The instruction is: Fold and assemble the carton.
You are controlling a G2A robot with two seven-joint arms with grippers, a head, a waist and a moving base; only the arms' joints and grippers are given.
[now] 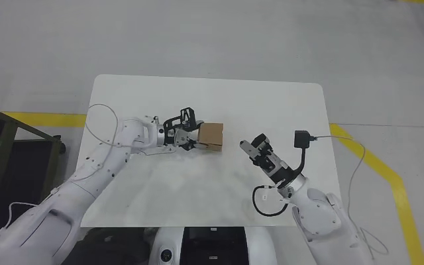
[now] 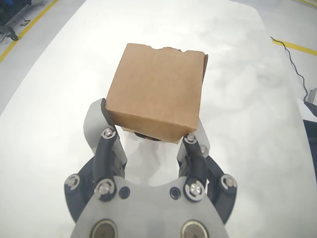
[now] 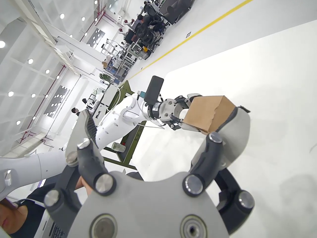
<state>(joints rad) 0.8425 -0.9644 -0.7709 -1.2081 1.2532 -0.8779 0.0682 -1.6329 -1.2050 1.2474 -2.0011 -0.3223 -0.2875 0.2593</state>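
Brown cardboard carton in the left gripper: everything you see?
Plain brown cardboard carton, folded into a closed-looking box. Its far top edge is ragged and one side flap is slightly ajar. The left gripper clamps its near end, one finger per side. It is over the middle of the white table; lifted clear of it.

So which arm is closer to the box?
Left. The left jaws grip the box at one end; the right jaws stand open, apart from it, over the table.
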